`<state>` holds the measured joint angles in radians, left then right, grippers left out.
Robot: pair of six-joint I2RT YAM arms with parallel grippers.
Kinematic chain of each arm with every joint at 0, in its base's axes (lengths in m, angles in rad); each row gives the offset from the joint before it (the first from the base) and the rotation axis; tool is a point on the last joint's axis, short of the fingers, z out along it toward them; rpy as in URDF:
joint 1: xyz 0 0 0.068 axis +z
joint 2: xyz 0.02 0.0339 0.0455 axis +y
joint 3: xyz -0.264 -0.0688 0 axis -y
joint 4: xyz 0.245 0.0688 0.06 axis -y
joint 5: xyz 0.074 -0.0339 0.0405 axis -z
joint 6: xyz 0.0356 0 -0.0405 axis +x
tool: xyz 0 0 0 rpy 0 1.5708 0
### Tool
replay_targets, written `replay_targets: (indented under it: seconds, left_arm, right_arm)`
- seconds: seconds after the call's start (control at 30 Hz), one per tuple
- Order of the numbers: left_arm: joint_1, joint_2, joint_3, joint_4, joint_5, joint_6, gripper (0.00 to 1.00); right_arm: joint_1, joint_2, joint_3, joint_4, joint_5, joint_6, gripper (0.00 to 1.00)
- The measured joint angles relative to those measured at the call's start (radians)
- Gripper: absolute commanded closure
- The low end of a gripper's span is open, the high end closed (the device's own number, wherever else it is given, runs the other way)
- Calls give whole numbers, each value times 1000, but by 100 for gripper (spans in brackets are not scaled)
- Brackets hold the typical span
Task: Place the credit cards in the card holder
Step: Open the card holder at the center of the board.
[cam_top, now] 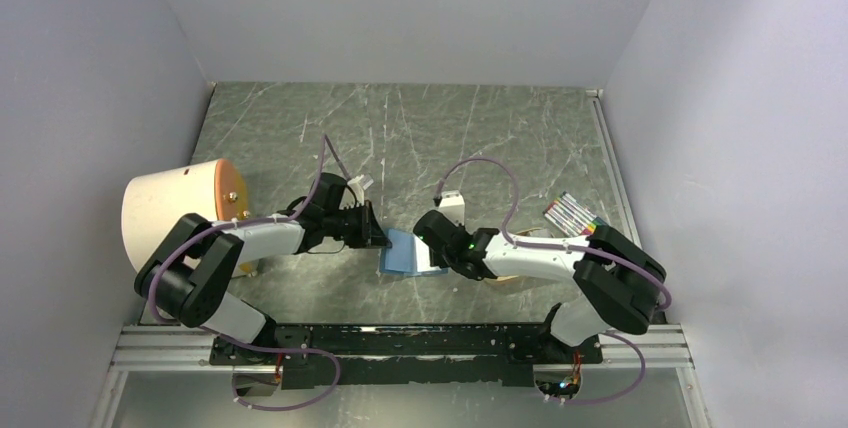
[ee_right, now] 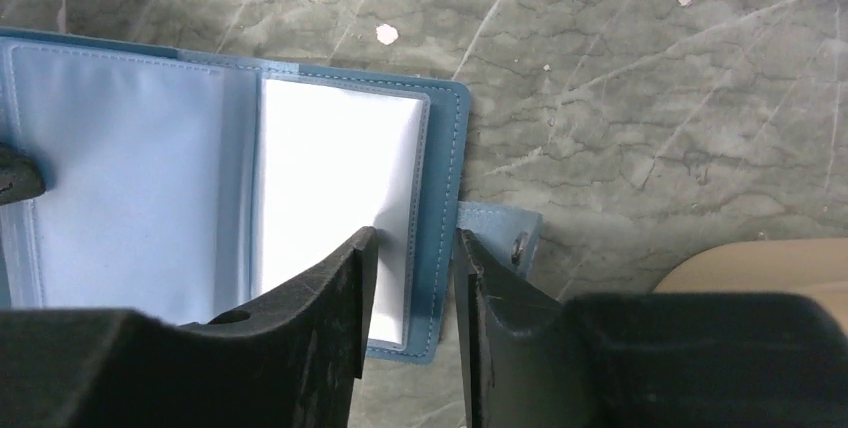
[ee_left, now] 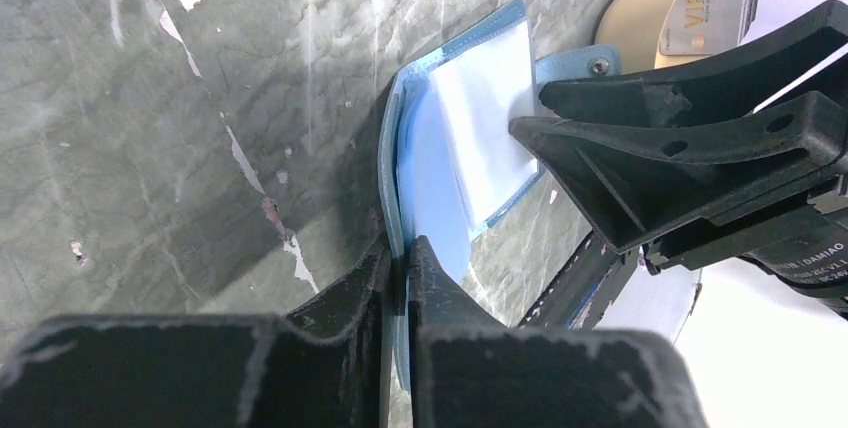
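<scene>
The teal-blue card holder (cam_top: 403, 254) lies open on the table between both arms. My left gripper (ee_left: 400, 260) is shut on its left cover edge. A white credit card (ee_right: 335, 163) sits in the clear sleeve of the right page. My right gripper (ee_right: 415, 248) is open and straddles the card holder's (ee_right: 445, 158) right edge, one finger over the card and the other by the snap tab (ee_right: 503, 233). In the left wrist view the card holder (ee_left: 435, 188) curves upward, and a pale "VIP" card (ee_left: 693, 23) lies in the tan tray (ee_left: 640, 18).
A pack of coloured markers (cam_top: 572, 213) lies at the right, behind my right arm. A large cream drum (cam_top: 175, 213) lies on its side at the left. The tan tray (ee_right: 770, 266) is just right of the holder. Grey walls close in both sides.
</scene>
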<state>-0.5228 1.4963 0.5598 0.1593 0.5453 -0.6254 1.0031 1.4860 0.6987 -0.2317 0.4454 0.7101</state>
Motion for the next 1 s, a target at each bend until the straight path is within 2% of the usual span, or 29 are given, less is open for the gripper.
replay_targets:
  seconds: [0.17,0.37,0.73,1.0]
  left_arm:
    - [2,4,4,1,12,2,91]
    - [2,3,17,-8,27,2,91]
    - [2,-2,70,-61,50,16,91]
    - [2,0,137,-148,42,61,91]
  right_arm:
    - [0,10,1,-2,-11,-11,70]
    - [-1,11,6,6,-31,-28,58]
    - [-2,-116,2,18,-146,-53,54]
    - [-2,-224,48,-55,-134,-55,50]
